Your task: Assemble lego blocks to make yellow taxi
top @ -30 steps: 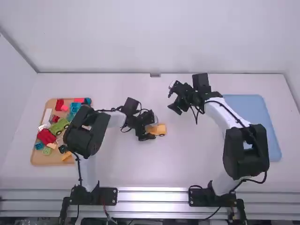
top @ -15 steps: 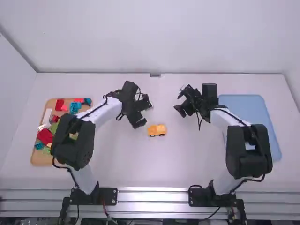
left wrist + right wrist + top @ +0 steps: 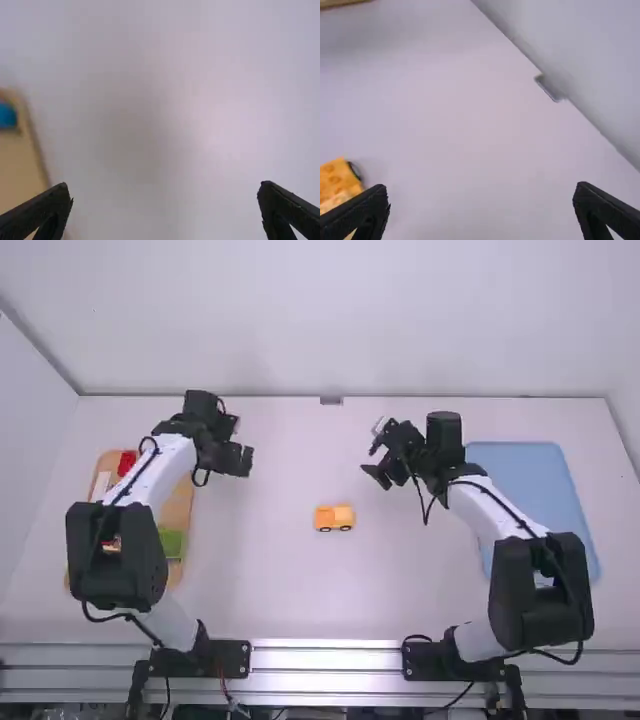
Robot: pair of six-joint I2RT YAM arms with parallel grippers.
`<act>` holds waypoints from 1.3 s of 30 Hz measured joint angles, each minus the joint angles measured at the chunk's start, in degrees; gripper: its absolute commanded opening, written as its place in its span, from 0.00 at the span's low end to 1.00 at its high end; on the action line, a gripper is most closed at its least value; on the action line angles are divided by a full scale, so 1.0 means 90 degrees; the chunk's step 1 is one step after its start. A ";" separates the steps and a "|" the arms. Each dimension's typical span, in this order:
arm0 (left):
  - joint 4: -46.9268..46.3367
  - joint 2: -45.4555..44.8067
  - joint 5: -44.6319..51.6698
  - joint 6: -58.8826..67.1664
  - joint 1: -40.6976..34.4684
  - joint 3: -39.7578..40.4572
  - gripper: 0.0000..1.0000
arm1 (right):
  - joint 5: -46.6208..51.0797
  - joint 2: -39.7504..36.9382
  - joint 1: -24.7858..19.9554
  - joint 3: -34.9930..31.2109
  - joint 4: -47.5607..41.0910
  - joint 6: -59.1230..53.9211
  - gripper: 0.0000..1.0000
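Seen from above, hanging over the white table [image 3: 280, 590] with the left claw [image 3: 236, 444] released, its two tips spread wide and grasping nothing. Likewise with the right claw [image 3: 370, 452]: released, wide apart at the tips, empty, and facing across toward the left one, well apart from it.

Between the two sideways, but closer to the arm bases than either, standing on the table with the yellow-orange toy car [image 3: 335, 517]. Near the right claw, slightly to its left, and well apart from the left claw, off to its right; touching neither. Showing two dark wheels along the side toward the bases, and round studs on top in the right wrist view.

Just to the left of the left claw, lying with the wooden tray [image 3: 178, 508], partly hidden beneath the left arm. Inside it, all to the left of that claw: with a red block [image 3: 127, 462], a long white block [image 3: 100, 486], a green block [image 3: 172, 543] and, at a corner in the left wrist view, a blue block [image 3: 6, 116]. To the right of the right claw, lying with the blue tray [image 3: 520, 472], partly covered by the right arm.
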 measured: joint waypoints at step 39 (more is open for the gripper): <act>-0.2208 -0.0296 -0.1593 -0.3973 0.4226 0.0034 0.99 | -0.0775 0.0002 -0.0104 -0.0032 0.1678 -0.0306 0.98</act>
